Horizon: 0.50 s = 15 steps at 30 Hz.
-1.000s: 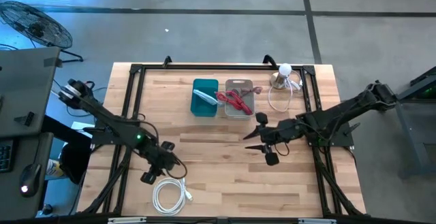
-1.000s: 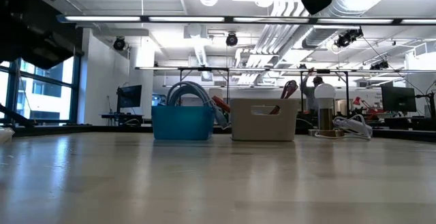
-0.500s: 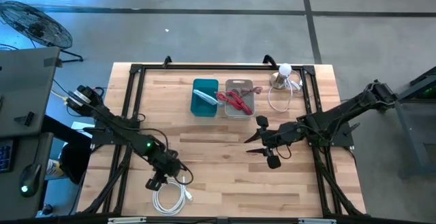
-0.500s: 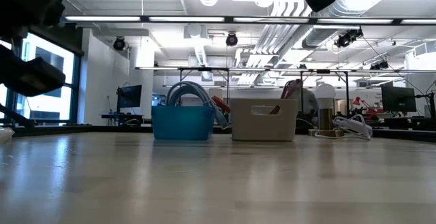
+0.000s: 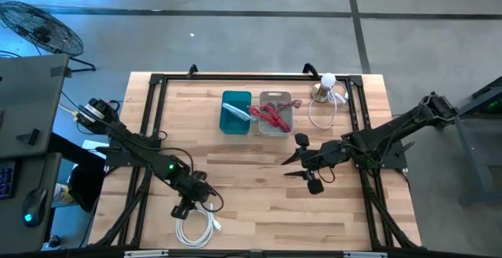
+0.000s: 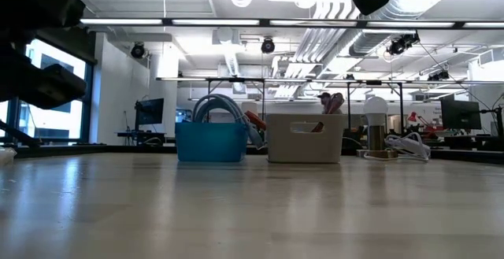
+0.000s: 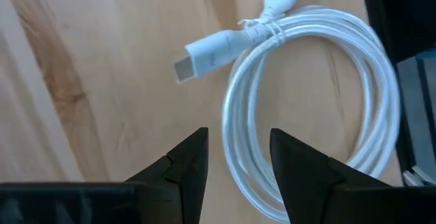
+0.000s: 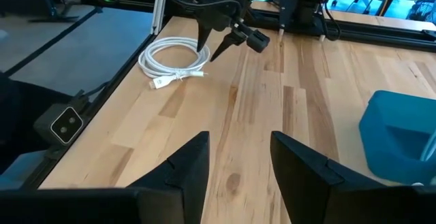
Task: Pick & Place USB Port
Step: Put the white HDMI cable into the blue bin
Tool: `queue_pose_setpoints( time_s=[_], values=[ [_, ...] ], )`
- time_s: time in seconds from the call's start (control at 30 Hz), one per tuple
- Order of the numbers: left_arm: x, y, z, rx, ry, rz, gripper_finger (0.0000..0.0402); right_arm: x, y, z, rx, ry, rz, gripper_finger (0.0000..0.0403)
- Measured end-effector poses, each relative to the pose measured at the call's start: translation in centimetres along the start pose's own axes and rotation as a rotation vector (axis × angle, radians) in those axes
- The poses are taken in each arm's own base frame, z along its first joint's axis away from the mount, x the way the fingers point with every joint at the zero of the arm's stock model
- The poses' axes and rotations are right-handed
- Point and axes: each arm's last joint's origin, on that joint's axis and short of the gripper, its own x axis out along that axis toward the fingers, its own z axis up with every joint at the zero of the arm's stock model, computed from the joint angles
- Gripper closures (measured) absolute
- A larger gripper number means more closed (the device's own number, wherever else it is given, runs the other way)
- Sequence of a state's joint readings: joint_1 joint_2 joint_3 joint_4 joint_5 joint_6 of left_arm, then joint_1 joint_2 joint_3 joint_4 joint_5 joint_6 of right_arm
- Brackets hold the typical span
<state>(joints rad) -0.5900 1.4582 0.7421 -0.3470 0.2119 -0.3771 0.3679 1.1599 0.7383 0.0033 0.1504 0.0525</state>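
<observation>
left claw (image 5: 187, 208): lower left of the high view, right above the white cable coil; we see its fingers parted in the left wrist view (image 7: 235, 157), nothing between them, cable loop showing through the gap.
white USB cable (image 5: 196, 225): coiled flat on the tabletop at the lower left of the high view, near the front edge; in the left wrist view (image 7: 310, 108) we see the coil tied at one spot, with a white plug end (image 7: 212, 51) sticking out onto bare wood.
right claw (image 5: 294, 162): centre-right of the high view, below the grey bin, off the tabletop; fingers partly open, holding nothing; same gap in the right wrist view (image 8: 238, 163).
right wrist view: we also see the left arm's claw (image 8: 216, 47) farther off, tips down next to the cable (image 8: 174, 59).
blue bin (image 5: 235, 111): upper centre of the high view, something light blue inside; in the low view (image 6: 211, 139) it stands left of the grey bin.
grey bin (image 5: 274, 121): just beside the blue bin on its right, red cable (image 5: 271, 115) in it; low view (image 6: 305, 138).
white lamp-like item (image 5: 325, 86): upper right of the tabletop with a white cord looped beside it; what it is we cannot tell.
tabletop (image 5: 259, 203): light wood, black frame rails round the edges.
fan (image 5: 39, 27): on the floor, upper left of the high view.
</observation>
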Motion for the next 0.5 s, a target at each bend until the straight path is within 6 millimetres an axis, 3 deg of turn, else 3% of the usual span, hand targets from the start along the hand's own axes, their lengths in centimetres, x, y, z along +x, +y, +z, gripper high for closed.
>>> queue_pose_setpoints(
  time_s=[0.23, 0.5],
  values=[
    [0.1, 0.0, 0.0, -0.026, 0.0, 0.008, 0.0247, 0.0, 0.0, 0.0, 0.003, 0.002, 0.002, 0.0254],
    [2.9, 0.5, -0.4, -0.071, 0.117, -0.061, 0.0247, 0.0, 0.0, -0.1, 0.014, 0.008, 0.003, 0.0254]
  ],
)
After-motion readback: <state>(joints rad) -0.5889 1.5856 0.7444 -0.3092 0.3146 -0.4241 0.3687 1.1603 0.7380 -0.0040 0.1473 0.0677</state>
